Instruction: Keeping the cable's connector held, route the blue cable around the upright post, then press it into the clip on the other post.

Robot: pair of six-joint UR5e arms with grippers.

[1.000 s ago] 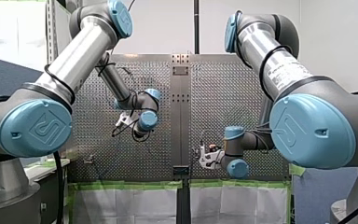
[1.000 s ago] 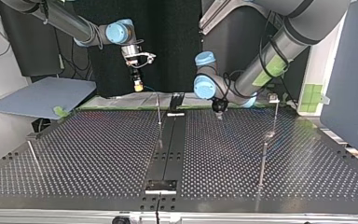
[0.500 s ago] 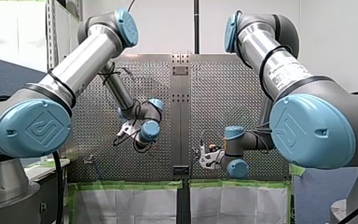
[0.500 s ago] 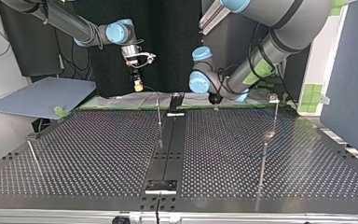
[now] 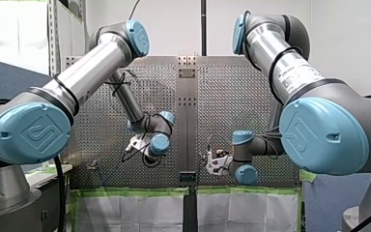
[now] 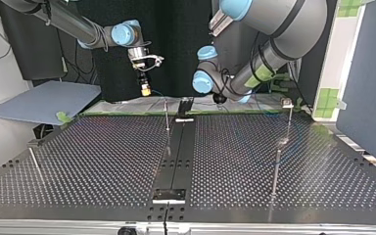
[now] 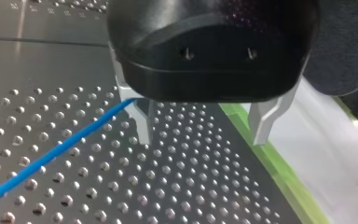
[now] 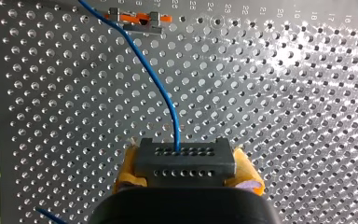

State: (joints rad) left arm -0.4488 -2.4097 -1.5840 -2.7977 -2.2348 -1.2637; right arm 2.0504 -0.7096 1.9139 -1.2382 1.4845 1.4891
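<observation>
Blue cable (image 8: 161, 81): one end enters the connector (image 8: 185, 161), which my right claw (image 8: 186, 176) pinches between yellow pads (image 8: 127, 172). From there it runs ahead of the claw, toward eleven o'clock, passing just beside an orange-and-grey fitting (image 8: 137, 19) on the bench (image 8: 284, 93). In the left wrist view it hangs above the bench and goes out of sight behind one finger of my left claw (image 7: 203, 133), which stands spread and empty. Whether the cable sits inside that gap cannot be told.

Risks:
- Closing the left claw could miss the cable.
- A pull against the fitting could snag it or strain it at the connector.
- The thin post (image 6: 166, 113), at twelve o'clock from the bench centre in the top view, could deflect under tension.
</observation>
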